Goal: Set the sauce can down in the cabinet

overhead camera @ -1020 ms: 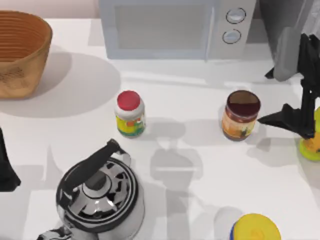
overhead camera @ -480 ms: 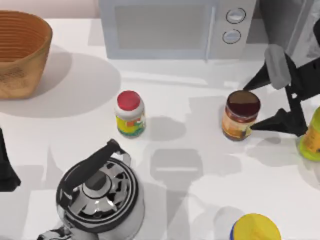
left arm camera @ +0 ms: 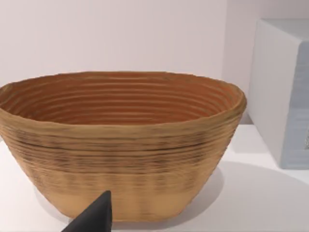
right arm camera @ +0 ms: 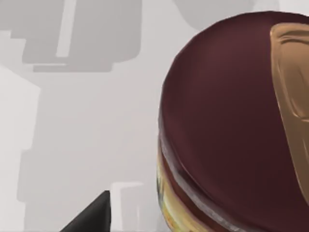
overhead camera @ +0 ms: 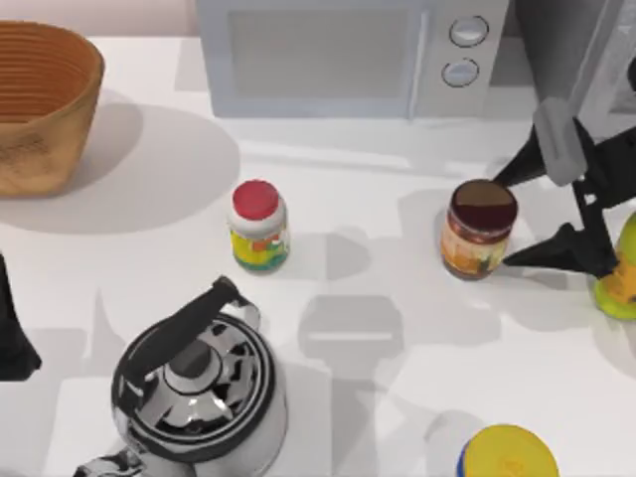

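Nearest the front edge of the white surface (overhead camera: 397, 328) in the top view sit a yellow-topped can (overhead camera: 508, 453) at the lower right and a shiny kettle (overhead camera: 196, 388) with a black handle at the lower left. The left arm is parked at the far left edge, and its hand (overhead camera: 12, 333) looks from the wrist onto a woven basket (left arm camera: 120, 140); whether its fingers are spread or closed cannot be told. Farther in, a red-lidded jar (overhead camera: 257, 226) with a yellow-green label stands upright left of centre. Right of centre stands the sauce can (overhead camera: 479, 229), upright on the surface, its dark maroon top looming close in the right wrist view (right arm camera: 236, 125). The right hand (overhead camera: 517, 216) is just beside it on its right, fingers spread wide, one tip near the can's top rim and the other near its lower side, not closed on it. A yellow-green bottle (overhead camera: 620, 270) stands behind that hand at the right edge. At the back are the microwave (overhead camera: 348, 55) with two round knobs and, in the far right corner, the dark cabinet (overhead camera: 581, 45).
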You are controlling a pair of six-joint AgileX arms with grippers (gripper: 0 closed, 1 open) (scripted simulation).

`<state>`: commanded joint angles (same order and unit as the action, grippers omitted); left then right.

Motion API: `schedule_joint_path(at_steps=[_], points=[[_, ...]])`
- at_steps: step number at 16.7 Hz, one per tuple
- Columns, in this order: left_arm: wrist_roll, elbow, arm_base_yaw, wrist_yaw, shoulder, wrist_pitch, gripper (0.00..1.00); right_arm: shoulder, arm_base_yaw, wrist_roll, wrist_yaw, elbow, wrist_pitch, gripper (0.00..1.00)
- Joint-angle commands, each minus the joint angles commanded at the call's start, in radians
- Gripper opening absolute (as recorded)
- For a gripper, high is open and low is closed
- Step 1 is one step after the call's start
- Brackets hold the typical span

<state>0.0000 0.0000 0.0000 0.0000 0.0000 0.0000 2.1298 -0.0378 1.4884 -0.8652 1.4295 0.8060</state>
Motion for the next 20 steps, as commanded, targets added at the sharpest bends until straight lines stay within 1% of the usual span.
schedule_joint_path(at_steps=[4,9,13,17,20], points=[[0.0,0.0,0.0,0.0,0.0,0.0,1.0,0.014,-0.03,-0.057,0.001,0.018,-0.042,1.0],[0.0,0.0,0.0,0.0,0.0,0.0,1.0,0.05,-0.099,-0.159,0.012,-0.015,-0.186,1.0],[0.0,0.0,0.0,0.0,0.0,0.0,1.0,0.065,-0.11,-0.178,0.014,-0.071,-0.27,1.0],[0.0,0.0,0.0,0.0,0.0,0.0,1.0,0.066,-0.11,-0.178,0.014,-0.075,-0.275,1.0],[0.0,0.0,0.0,0.0,0.0,0.0,1.0,0.066,-0.11,-0.178,0.014,-0.075,-0.275,0.77]])
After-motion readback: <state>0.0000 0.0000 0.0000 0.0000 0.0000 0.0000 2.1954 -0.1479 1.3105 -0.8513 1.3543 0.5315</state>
